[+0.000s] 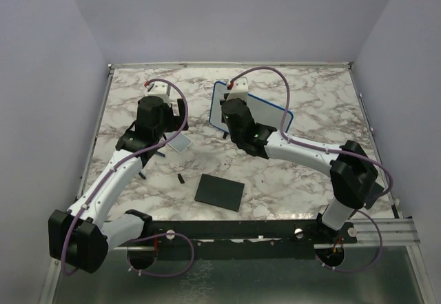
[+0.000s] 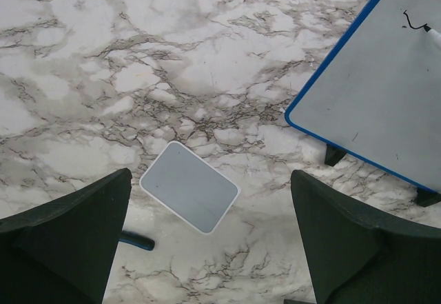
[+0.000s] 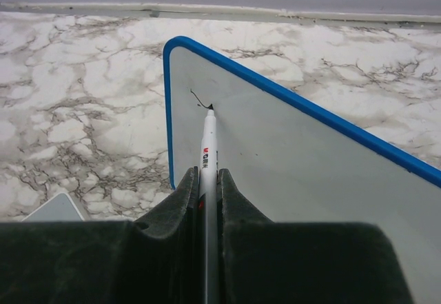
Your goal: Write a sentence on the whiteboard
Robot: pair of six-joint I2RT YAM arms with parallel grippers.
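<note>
- Finds right fingers clamped on the marker, tip touching the whiteboard ahead of them, at a short dark stroke.
- Finds left fingers wide apart, empty; whiteboard off to their right.

Two robot arms, the left arm and the right arm; one whiteboard carrying one short dark pen stroke; one white marker; one small white-edged tile; one black square pad; one tiny black piece loose on one marble tabletop.
</note>
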